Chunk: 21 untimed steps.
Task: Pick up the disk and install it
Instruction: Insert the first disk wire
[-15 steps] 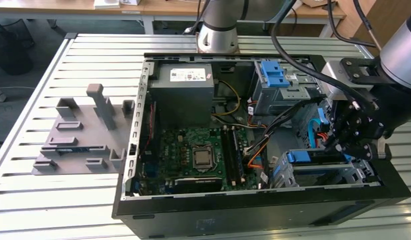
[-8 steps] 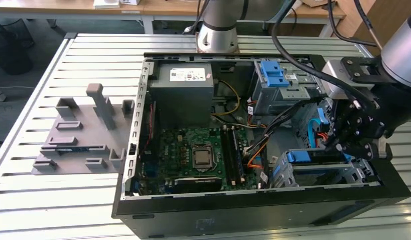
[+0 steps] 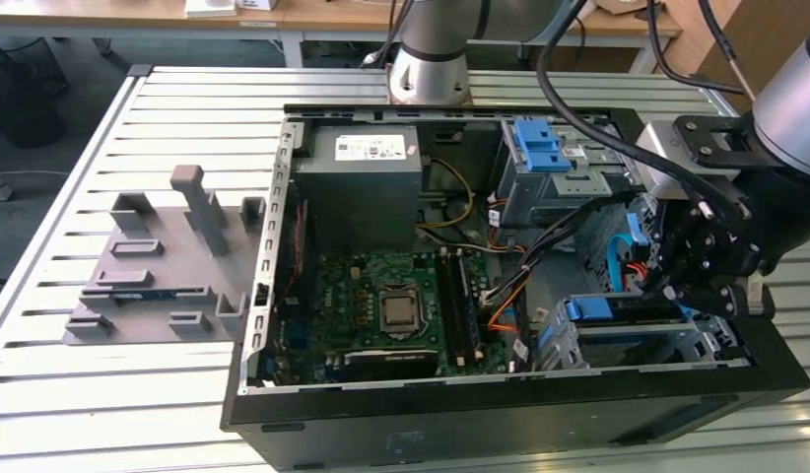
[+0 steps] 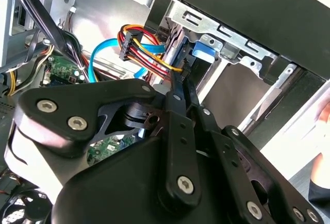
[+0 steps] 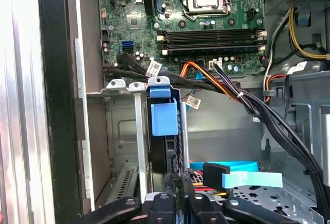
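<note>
Disk (image 5: 164,131) upright in drive cage (image 5: 116,131), hand (image 5: 178,183) at its edge

A slatted metal bench (image 3: 181,394) carries an open black computer case (image 3: 510,414) and, toward the exterior view's left, a grey moulded fixture (image 3: 162,271).

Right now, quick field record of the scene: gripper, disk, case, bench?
gripper: over the case's lower bay corner, at the exterior view's right
disk: blue carrier frame, standing edge-on in the metal bay, just ahead of the gripper
grip state: closed or nearly so, at the carrier's edge; whether it holds anything, cannot tell
case: open, motherboard exposed
bench: grey fixture block at the exterior view's left
</note>
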{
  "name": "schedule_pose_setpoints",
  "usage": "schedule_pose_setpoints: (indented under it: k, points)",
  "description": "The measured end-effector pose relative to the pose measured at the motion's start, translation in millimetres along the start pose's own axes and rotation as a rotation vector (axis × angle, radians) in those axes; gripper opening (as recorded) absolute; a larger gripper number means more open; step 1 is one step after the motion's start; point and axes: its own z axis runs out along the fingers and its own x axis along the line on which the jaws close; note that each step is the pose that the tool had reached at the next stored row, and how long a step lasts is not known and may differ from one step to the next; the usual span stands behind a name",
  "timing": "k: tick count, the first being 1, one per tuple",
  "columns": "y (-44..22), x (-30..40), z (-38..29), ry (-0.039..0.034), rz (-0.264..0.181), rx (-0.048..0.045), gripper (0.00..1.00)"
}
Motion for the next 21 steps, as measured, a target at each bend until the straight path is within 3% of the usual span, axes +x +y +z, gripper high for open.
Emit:
schedule_pose_setpoints:
  k: [10, 21]
  points:
    - [-0.9, -1.1, 1.9, -0.0038, 0.0, -0.0003, 0.16]
    - [-0.9, -1.6, 2.5, -0.0024, 0.002, -0.0009, 0.16]
